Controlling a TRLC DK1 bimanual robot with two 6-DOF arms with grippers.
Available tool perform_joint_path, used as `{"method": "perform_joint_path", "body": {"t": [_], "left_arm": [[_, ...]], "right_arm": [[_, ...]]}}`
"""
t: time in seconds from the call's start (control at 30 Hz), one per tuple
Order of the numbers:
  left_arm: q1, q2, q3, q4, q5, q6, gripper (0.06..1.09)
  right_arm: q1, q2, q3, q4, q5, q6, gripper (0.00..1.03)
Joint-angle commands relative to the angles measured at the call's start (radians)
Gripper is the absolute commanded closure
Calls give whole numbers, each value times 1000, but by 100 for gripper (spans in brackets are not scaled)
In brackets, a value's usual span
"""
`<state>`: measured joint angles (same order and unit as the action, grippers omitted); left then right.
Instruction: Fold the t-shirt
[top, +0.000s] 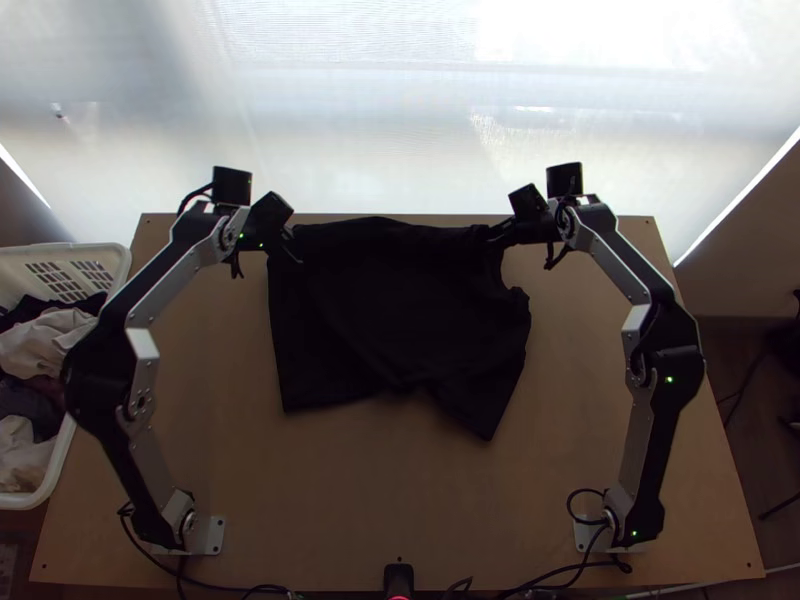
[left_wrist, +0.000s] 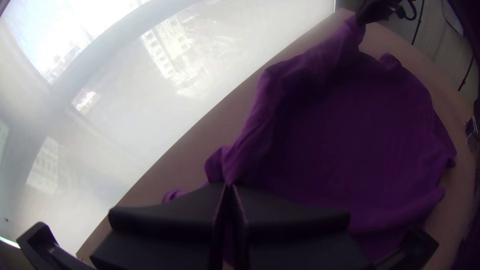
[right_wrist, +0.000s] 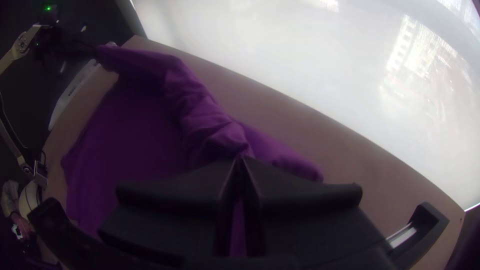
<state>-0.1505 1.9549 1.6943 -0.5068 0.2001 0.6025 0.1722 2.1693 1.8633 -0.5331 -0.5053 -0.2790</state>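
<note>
**Both ends of the shirt held, fold to be carried through evenly**

We have the shirt (top: 400, 310) on the tabletop (top: 400, 500), against its far edge and between the arms. The left gripper (left_wrist: 229, 186) has its fingers (left_wrist: 165, 217) clenched on the shirt near the far-left part; the right gripper (right_wrist: 241, 157) grasps the opposite end, its fingers (right_wrist: 310, 197) pressed together on the cloth. Between them runs a creased, gathered band.

We judge this to be the grip for a fold towards the near edge. We should first draw the band gently taut, then bring both ends over at one pace and height, and let go low down. Uneven pulling could twist it; the lower hem is ragged, one corner dipping nearer on the right, so we would straighten that before pressing flat. We cannot tell how many layers lie underneath.

Beside the left edge, a white basket (top: 119, 265) holds loosely heaped laundry, with pale cloth (top: 45, 345) and dark cloth (top: 30, 408).
</note>
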Motion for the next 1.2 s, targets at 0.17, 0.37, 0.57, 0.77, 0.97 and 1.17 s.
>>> {"method": "perform_joint_path", "body": {"t": [0.17,0.37,0.57,0.77,0.97,1.17], "left_arm": [[-4,-303,-367,99,9,2,105],[-3,-300,-466,90,19,5,105],[0,-238,-493,65,21,11,105],[-12,-179,-487,65,21,-1,97],[-9,-156,-486,65,21,-30,81],[-17,-211,-487,62,21,-79,10]], "right_arm": [[-11,-184,-308,38,-1,-17,100],[-14,-206,-374,59,-1,-8,100],[-11,-147,-383,62,1,-6,100],[-16,-83,-349,62,8,44,89],[-17,-52,-339,61,27,57,83],[-31,-48,-335,25,37,80,53]]}}
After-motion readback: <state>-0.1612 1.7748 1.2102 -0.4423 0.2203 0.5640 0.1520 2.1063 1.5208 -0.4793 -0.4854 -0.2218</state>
